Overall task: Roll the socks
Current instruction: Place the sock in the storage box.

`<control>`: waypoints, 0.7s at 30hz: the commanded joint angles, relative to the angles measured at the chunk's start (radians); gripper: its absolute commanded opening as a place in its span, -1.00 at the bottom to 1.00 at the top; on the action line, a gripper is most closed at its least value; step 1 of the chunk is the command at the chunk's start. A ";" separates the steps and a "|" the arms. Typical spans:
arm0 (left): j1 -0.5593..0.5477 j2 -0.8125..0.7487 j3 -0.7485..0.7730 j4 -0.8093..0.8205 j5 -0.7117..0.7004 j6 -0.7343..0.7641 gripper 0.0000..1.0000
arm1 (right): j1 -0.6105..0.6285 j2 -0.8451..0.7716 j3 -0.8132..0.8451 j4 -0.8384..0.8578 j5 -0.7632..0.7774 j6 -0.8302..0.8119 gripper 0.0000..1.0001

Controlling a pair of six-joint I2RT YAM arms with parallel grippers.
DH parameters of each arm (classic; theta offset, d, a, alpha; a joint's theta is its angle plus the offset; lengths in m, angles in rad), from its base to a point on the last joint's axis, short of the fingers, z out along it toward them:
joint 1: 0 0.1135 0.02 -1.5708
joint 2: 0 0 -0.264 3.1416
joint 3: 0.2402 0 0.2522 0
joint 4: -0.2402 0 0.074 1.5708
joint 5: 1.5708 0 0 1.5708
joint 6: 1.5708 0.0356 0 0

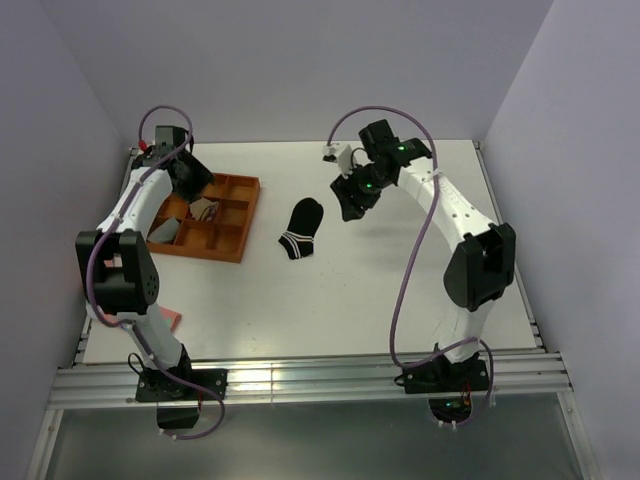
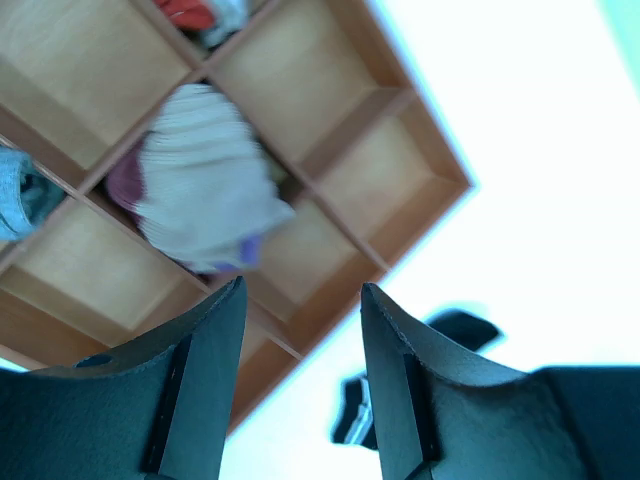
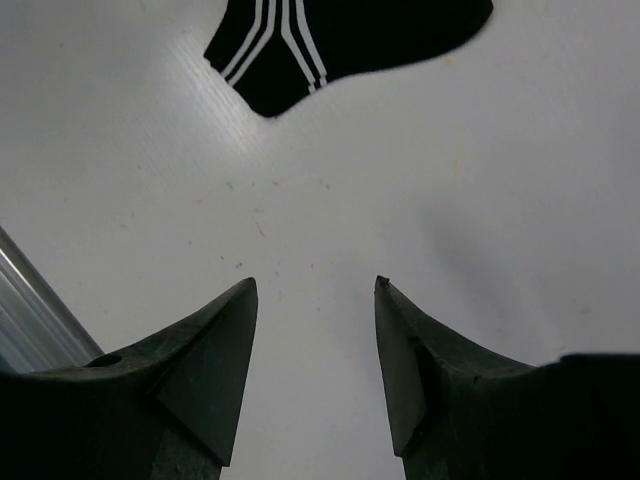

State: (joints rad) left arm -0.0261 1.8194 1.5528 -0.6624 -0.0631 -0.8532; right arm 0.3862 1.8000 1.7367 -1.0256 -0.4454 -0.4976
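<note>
The left end effector [image 2: 300, 290] is hanging over the wooden tray [image 2: 430, 170] at ten o'clock on the bench [image 3: 430, 200], its fingers spread with nothing between them. Directly beneath it the tan sock [image 2: 205, 185] is sitting bunched in a middle compartment, maroon showing at one end and a purple bit at the other, though it's coming through blurred. I'm reading that as a finished bundle parked where it belongs, which would explain the left arm hanging wide and clear above it. Near the centre of the bench the black sock [image 1: 302, 228] is lying flat, striped cuff pointing to six o'clock, not yet rolled. The right end effector [image 3: 315, 285] is hovering at its two o'clock, fingers spread and empty, looking down past the sock — probably lining up on the toe end, so a roll can be running toward the cuff.
</note>
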 commanded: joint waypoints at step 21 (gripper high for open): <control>-0.115 -0.497 -0.289 0.087 0.051 -0.098 0.09 | 0.325 0.234 -0.034 0.412 0.185 0.375 -0.25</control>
State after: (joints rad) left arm -0.1349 1.3758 1.2659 -0.6033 -0.0227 -0.9382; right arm 0.6994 2.0144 1.7046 -0.7044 -0.3141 -0.1970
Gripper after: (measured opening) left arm 0.547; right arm 0.378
